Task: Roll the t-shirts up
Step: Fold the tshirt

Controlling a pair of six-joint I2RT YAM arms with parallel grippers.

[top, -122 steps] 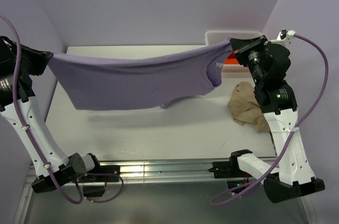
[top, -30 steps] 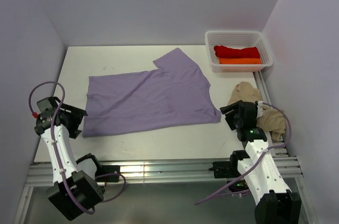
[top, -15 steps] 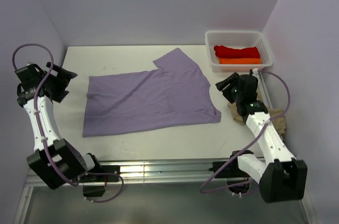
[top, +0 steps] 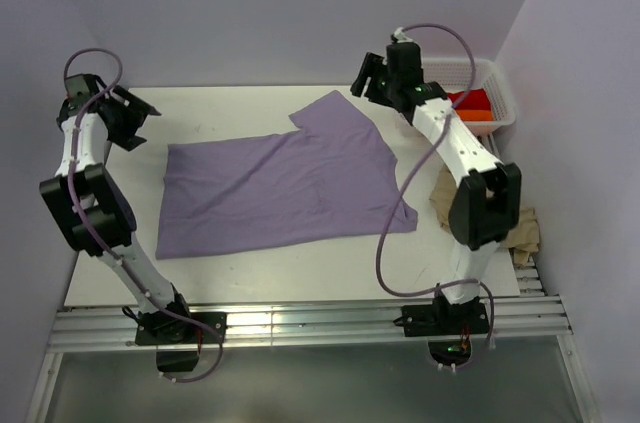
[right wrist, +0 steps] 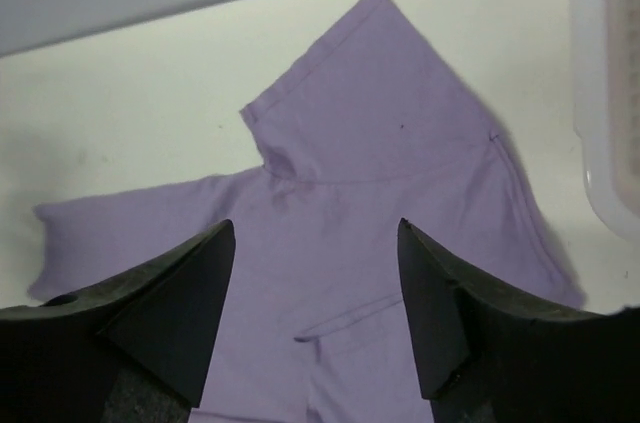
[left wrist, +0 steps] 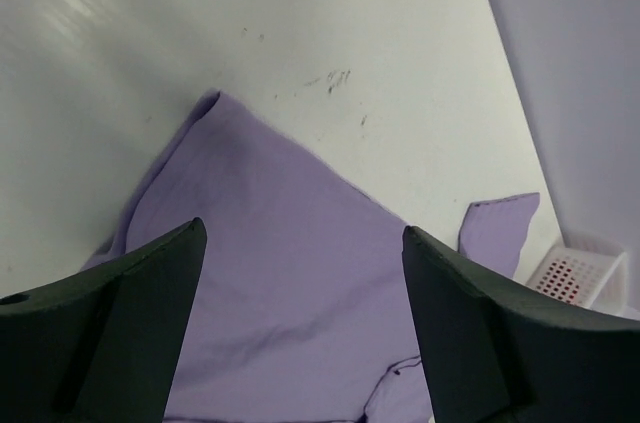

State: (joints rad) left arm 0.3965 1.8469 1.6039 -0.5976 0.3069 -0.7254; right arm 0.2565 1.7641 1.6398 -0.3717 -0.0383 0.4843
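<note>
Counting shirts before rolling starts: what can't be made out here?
- Top view: the right arm covers much of the basket; only parts of the red shirt and orange shirt show.
- Top view: that arm hides part of the beige shirt.
- Wrist views: fingers block the lavender shirt's near part; frame edges crop the basket.

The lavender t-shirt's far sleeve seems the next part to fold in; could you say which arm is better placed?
Probably the right: the right claw, open, hovers beside that sleeve, while the left claw is off the far-left corner of the lavender t-shirt.
</note>
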